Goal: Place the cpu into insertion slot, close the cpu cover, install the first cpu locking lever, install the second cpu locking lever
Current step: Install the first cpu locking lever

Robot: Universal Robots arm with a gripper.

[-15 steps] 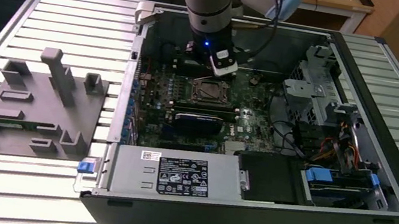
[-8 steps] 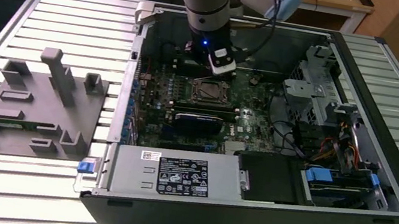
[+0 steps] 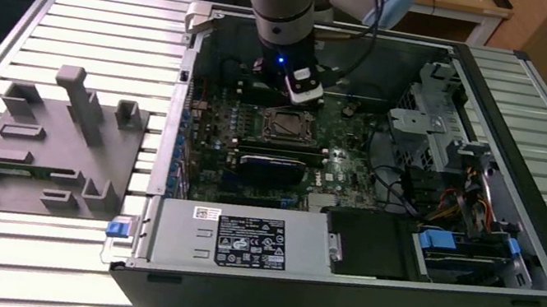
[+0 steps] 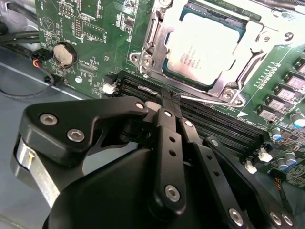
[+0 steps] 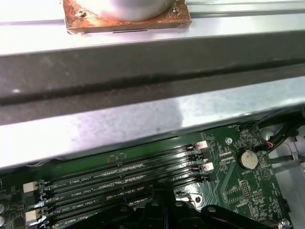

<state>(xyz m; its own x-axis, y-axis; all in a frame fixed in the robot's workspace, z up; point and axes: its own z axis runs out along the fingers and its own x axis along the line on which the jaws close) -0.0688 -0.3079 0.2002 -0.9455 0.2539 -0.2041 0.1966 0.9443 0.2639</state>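
Black linkage arms of the gripper (image 4: 169,102) occupy the lower half of the second wrist view, their fingers (image 4: 167,107) drawn together to a narrow gap over the memory slots (image 4: 214,121), holding nothing that can be seen. Cpu (image 4: 202,47), pale silvery top, upper centre of the same frame: seated in the insertion slot (image 4: 155,45), with the cpu cover (image 4: 228,83) lying down around its edges; a thin wire lever (image 4: 205,99) runs along the socket's near side. Coin battery (image 4: 64,54), upper left. In the exterior view, the arm (image 3: 282,5) reaches into an open computer case (image 3: 338,298) on a slatted bench (image 3: 86,14), the socket (image 3: 286,125) mid-frame; grey fixture block (image 3: 51,150) at centre left.
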